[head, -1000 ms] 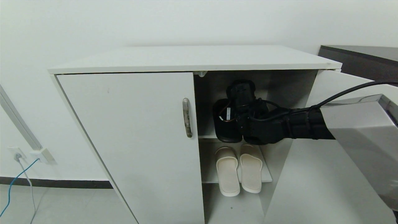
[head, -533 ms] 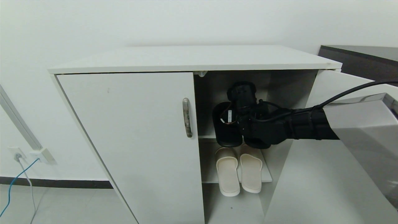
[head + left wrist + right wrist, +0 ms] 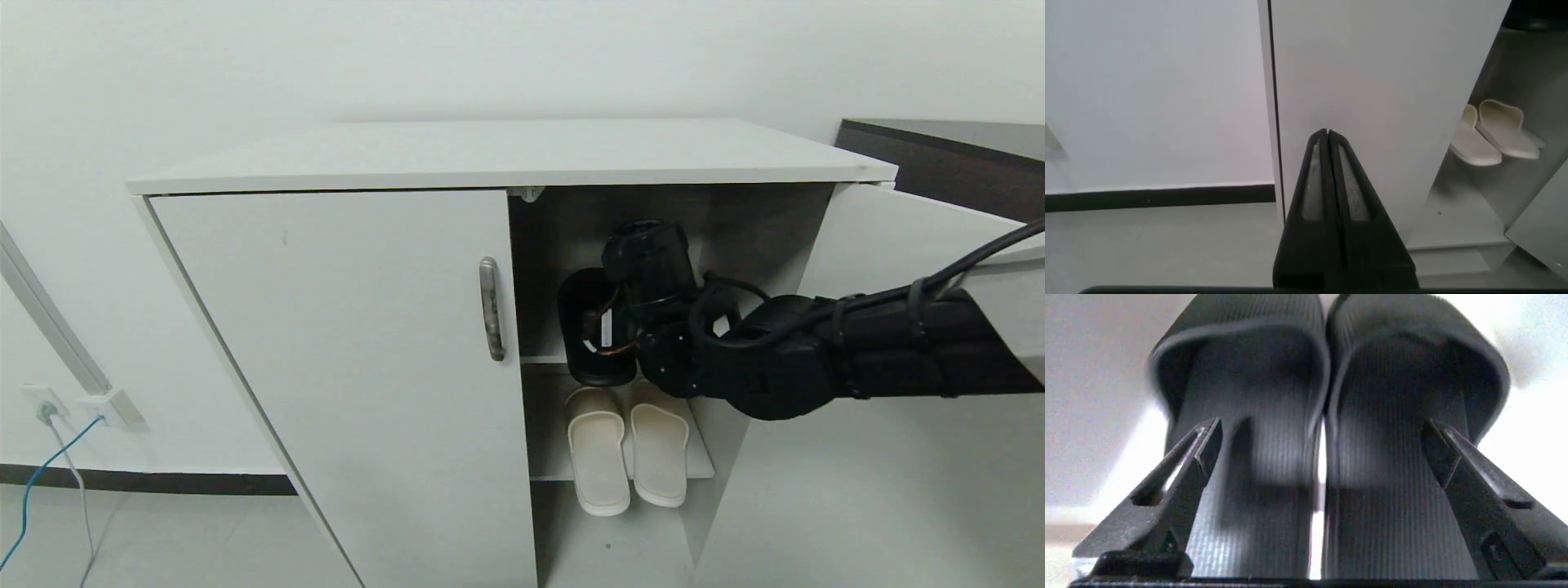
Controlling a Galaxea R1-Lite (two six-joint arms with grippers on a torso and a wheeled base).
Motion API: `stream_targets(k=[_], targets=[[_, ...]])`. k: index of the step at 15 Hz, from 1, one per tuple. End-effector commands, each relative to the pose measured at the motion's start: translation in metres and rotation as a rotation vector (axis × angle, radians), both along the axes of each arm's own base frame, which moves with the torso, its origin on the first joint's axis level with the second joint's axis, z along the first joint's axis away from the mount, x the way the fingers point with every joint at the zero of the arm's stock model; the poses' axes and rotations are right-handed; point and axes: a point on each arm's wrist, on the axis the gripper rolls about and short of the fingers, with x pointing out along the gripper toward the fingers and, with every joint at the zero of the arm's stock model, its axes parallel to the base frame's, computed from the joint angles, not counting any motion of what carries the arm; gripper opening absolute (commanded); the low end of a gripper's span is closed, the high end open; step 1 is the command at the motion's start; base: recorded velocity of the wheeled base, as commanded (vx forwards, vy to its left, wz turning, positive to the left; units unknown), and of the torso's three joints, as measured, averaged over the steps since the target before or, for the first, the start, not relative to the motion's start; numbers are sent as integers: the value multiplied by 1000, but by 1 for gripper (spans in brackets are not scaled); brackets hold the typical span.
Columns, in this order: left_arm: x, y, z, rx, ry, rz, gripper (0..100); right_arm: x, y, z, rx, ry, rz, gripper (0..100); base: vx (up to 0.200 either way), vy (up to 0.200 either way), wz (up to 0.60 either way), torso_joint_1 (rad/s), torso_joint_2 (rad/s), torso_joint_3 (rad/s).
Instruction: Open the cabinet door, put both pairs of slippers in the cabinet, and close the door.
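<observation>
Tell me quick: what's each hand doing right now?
Left hand: closed, empty.
Right hand: open, facing the black slippers, holding nothing.

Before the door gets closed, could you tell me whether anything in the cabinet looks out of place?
The white slippers on the lower shelf lie with their heels overhanging its front edge, and the black slipper on the shelf above juts out likewise. Both might catch the open door when it swings shut.

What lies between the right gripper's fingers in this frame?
Nothing; the black slippers, side by side, lie beyond the open right gripper's spread fingers, as the right wrist view shows.
</observation>
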Motion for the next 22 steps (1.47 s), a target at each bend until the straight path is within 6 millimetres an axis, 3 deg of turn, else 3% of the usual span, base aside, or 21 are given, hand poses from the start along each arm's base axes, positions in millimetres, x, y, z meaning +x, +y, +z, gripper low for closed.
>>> stream_targets(k=[1,5,9,12,22], targets=[[0,0,0,0,-1,-1,0,-26,-7,14,23,-17,32,100,0,0,0,0,0,0],[0,0,0,0,0,1,0,-60,-14,14,48,-42,90,100,0,0,0,0,0,0],[0,0,0,1,0,-1,0,-79,-24,12,64,-63,120,100,0,0,0,0,0,0],[0,0,0,0,0,-1,0,-98,-28,9,74,-58,181,100,-200,0,0,2,2,5],[0,0,0,0,0,-1,0,-100,-29,3,62,-43,191,100,-200,0,0,3,1,7]])
